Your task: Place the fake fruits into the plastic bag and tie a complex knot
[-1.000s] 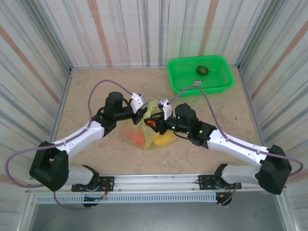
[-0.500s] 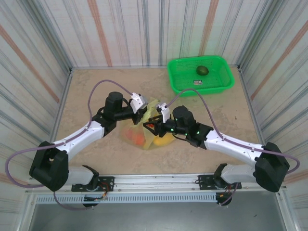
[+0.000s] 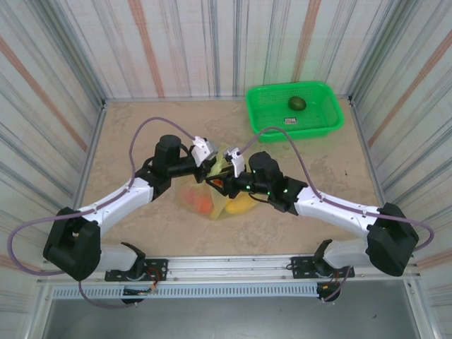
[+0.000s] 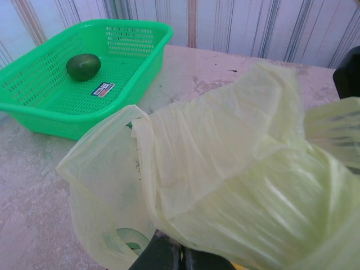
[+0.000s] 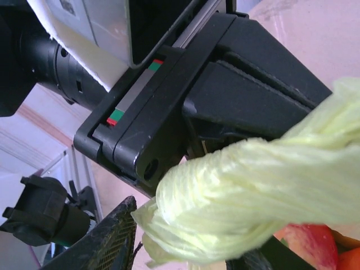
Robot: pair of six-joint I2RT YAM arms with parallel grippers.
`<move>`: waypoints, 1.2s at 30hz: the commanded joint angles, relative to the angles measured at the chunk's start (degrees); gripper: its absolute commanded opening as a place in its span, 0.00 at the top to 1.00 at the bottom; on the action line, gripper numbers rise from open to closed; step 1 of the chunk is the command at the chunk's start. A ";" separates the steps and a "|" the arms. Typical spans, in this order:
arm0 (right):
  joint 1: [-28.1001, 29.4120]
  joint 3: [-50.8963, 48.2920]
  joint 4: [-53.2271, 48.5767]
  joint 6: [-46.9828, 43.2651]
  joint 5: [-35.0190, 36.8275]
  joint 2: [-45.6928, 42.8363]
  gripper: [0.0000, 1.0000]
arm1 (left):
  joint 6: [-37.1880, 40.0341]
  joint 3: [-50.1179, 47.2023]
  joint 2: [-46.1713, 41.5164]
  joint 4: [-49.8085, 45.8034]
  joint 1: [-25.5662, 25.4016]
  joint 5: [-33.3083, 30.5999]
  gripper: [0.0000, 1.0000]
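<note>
Right tool (image 3: 222, 179): over the last second I am swinging it left, and its arm is now reaching across the middle of the worktop (image 3: 134, 134) until the tool sits right up against the left tool (image 3: 210, 168). In the right wrist view the right tool (image 5: 185, 250) is straddling a twisted strap (image 5: 236, 208) of the bag (image 3: 220, 159), with one finger on each side. The jaws are standing partway apart, and I cannot tell whether they are actually pinching the strap.

Left tool: not moving in that second. It is clamped shut on bunched bag film, and its dark body (image 5: 236, 95) is looming just behind the strap.

My reading is that the approach is putting both tools on the bag's top, so I am working the tie rather than loading. No finished knot is showing yet.

Pose: both forearms are angling inward from the near edge, with the wrists meeting above the bag.

Bag: sitting mid-worktop beneath the tools, with its upper film (image 4: 225, 180) bulging loose. Fruits (image 3: 201, 203) are showing orange and yellow through it.

One green fruit (image 3: 296, 104) is lying in the basket (image 3: 263, 116) at the far right, well apart from the bag.
</note>
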 commanded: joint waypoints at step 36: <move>-3.40 -2.84 -13.70 -1.45 -2.11 -10.32 1.00 | 2.73 -1.07 -4.55 1.37 -0.30 -13.50 1.00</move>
